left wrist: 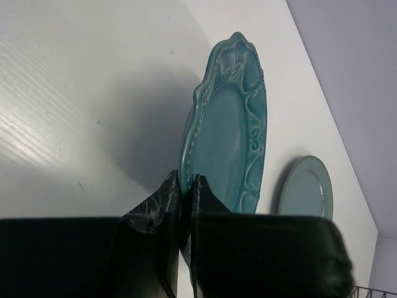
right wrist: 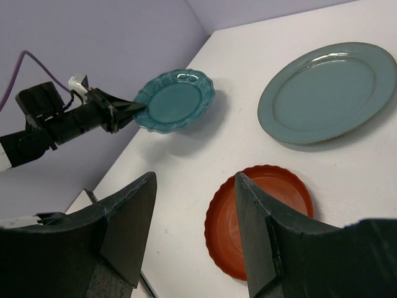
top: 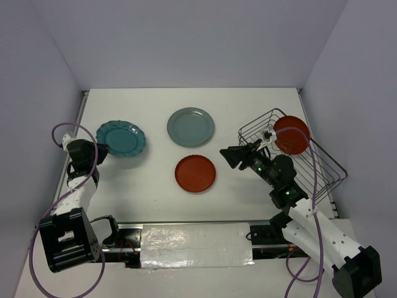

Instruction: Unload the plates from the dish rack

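Observation:
The dark teal scalloped plate (top: 121, 138) is at the left of the table, and my left gripper (top: 102, 152) is shut on its near rim (left wrist: 185, 180). The plate (left wrist: 226, 130) seems slightly lifted, with a shadow under it (right wrist: 173, 100). The pale grey-green plate (top: 190, 126) lies flat at the back middle. One red-orange plate (top: 195, 173) lies flat on the table. Another red-orange plate (top: 291, 134) stands in the dark wire dish rack (top: 322, 162) at the right. My right gripper (top: 228, 156) is open and empty, above the table just left of the rack, to the right of the red plate (right wrist: 282, 192).
White walls close in the table at the back and sides. The rack sits skewed near the right edge. A foil-covered strip (top: 195, 245) runs along the near edge between the arm bases. The left arm's purple cable (top: 62, 130) loops by the left edge.

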You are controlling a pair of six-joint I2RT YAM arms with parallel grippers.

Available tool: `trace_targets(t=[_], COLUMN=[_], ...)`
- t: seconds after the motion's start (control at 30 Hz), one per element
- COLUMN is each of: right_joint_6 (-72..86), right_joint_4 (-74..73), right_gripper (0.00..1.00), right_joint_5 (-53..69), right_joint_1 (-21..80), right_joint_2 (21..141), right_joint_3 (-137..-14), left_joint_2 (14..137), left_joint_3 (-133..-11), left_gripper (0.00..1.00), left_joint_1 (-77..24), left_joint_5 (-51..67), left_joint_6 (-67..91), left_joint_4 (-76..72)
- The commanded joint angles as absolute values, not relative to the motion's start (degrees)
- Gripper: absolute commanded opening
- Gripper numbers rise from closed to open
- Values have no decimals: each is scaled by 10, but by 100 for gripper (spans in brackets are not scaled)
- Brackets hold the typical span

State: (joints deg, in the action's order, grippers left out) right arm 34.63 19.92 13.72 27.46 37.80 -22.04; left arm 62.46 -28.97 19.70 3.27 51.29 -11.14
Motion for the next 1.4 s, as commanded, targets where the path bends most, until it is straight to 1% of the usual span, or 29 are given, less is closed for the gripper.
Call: trace_targets(t=[0.0,0.43,0.5,0.57,0.63,0.77,0.87,0.93,0.97,1.07,1.13,1.17,1.2,1.27,1.37], right_joint_6=[338,342,341,342,341,337,341,340,339,339,340,340,340,344,352], right_joint_4=[229,263,262,271,272,256,262,259,257,255,254,253,251,245,239], right_gripper=[61,61,61,61,61,61,61,61,61,61,61,61,61,61,60], right_joint_5=[126,128,124,116,111,112,116,113,113,111,108,108,108,102,92], right_joint_1=[278,279,278,279,279,279,279,279,278,278,279,279,279,278,279], right_joint_2=[379,398,396,395,403,421,421,416,414,405,403,402,401,399,396], right_joint_3=[-213,-198,-196,-192,-191,-205,-203,-202,-202,-200,-197,-196,-196,-197,-197], left_joint_2=[623,617,626,629,628,642,661,673,677,689,695,697,697,695,685], left_joint_3=[-273,-212,-213,-206,-196,-192,-193,-195,-194,-195,-199,-200,-200,-208,-233], left_gripper=[0,0,6,22,26,38,40,44,48,54,56,61,65,69,83], left_joint_1=[200,200,200,200,200,199,200,200,200,199,196,196,195,194,187], left_joint_5=[43,5,7,4,2,2,2,-15,-16,-15,-22,-24,-30,-37,-55], left_joint_6=[553,528,526,523,531,520,512,513,513,513,510,507,505,500,489], left_joint_4=[-261,-283,-274,-269,-271,-256,-246,-236,-235,-230,-218,-215,-211,-188,-133])
